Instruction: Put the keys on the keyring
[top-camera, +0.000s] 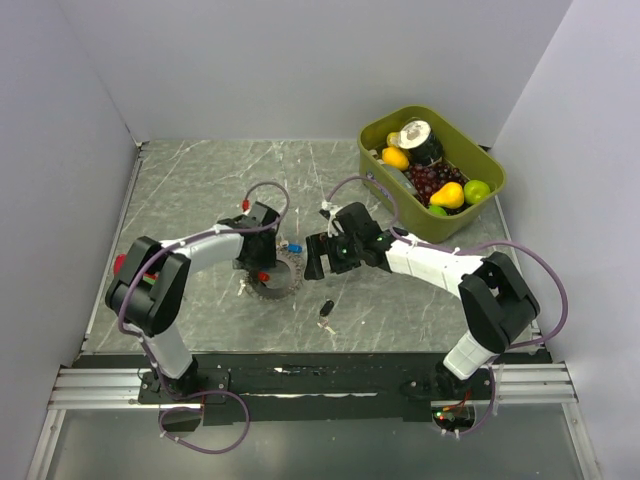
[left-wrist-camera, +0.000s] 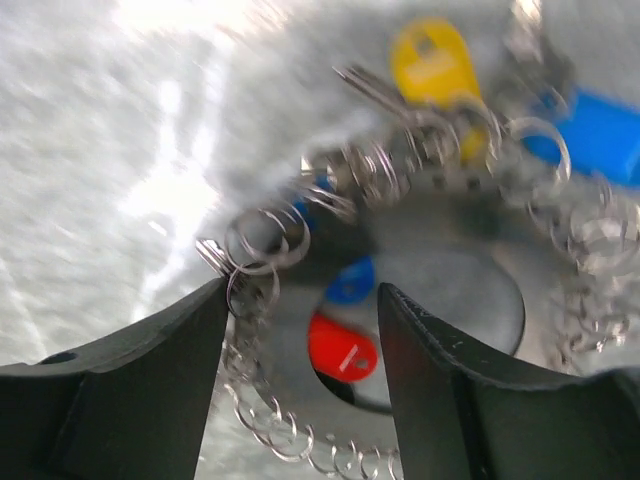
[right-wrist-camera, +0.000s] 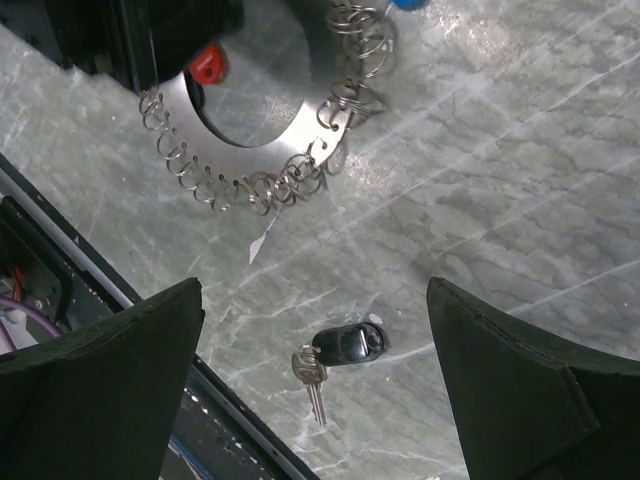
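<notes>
Near the middle of the grey marbled table (top-camera: 200, 190) the keyring (top-camera: 285, 282) lies flat, a grey metal ring with a fringe of small wire loops (right-wrist-camera: 215, 190) round its edge. The left end effector (left-wrist-camera: 303, 295) is down over the ring's 9 o'clock side with its jaws apart, and nothing is pinched between them. The red key (left-wrist-camera: 340, 348) shows in the gap, its plastic head touching neither finger. A blue key (top-camera: 293, 247) sits at the ring's 12 o'clock edge, and the left wrist camera also catches a yellow tag (left-wrist-camera: 432, 62) among the loops, though that view is too blurred to tell how either is attached. The right end effector (right-wrist-camera: 312, 285) hangs above the table just off the ring's 2 o'clock side, spread wide and holding nothing. A black key (right-wrist-camera: 348, 345) lies loose on the table at roughly 4 o'clock from the ring, clear of it. From overhead its long axis runs about 1 to 7 o'clock, dark head at the far end. In the right wrist view the head lies nearly crosswise, while the metal blade hangs from its 8 o'clock end and points towards 6. An olive bin (top-camera: 478, 208) of fruit stands at the table's 2 o'clock corner.
</notes>
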